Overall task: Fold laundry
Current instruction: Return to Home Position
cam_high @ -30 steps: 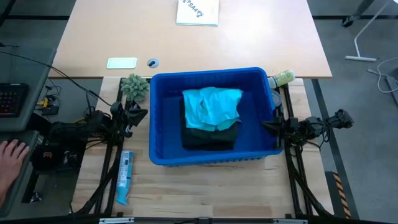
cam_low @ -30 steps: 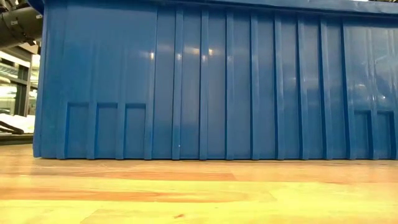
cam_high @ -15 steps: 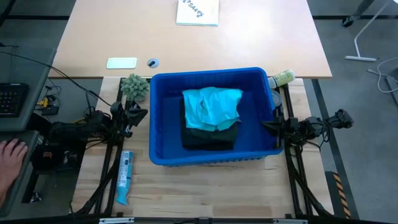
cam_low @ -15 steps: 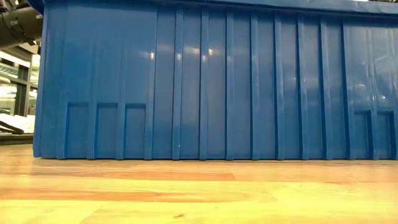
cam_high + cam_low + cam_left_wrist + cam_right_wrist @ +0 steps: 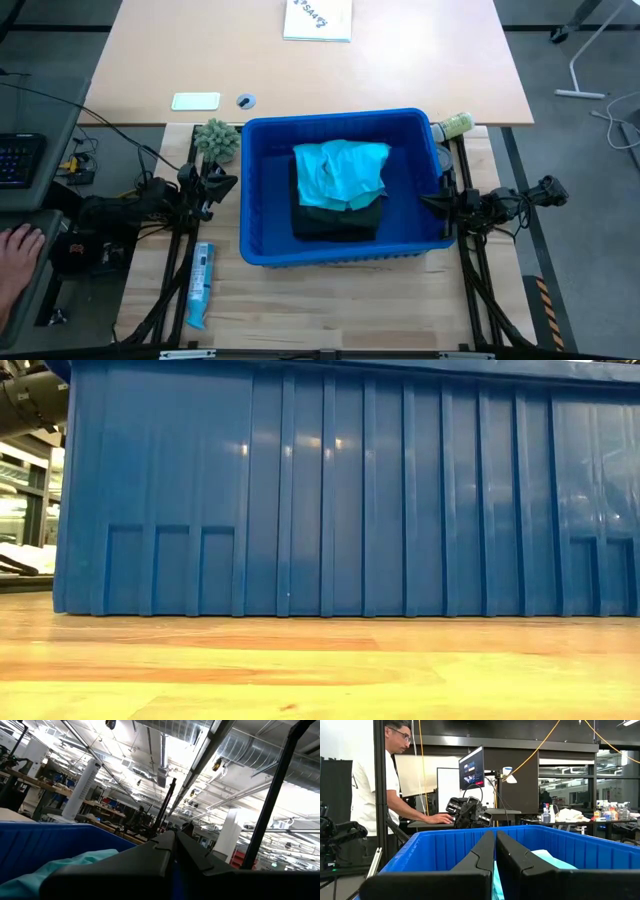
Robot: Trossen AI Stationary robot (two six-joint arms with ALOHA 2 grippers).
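The laundry lies in a blue plastic bin [image 5: 430, 205] at the table's middle: a turquoise piece [image 5: 340, 172] on top of a dark green pile [image 5: 335, 220]. The turquoise cloth also shows in the left wrist view [image 5: 45, 870] and the right wrist view [image 5: 550, 857]. My left gripper [image 5: 222, 183] is shut, just outside the bin's left wall. My right gripper [image 5: 430, 203] is shut at the bin's right wall. Both point slightly upward over the bin's rim and hold nothing.
A grey-green succulent plant sits by the bin's far left corner. A blue tube [image 5: 199, 285] lies at the near left. A person [image 5: 375, 795] stands beyond the table's left side; a hand [image 5: 15, 250] rests there. The bin's wall [image 5: 330, 490] fills the low view.
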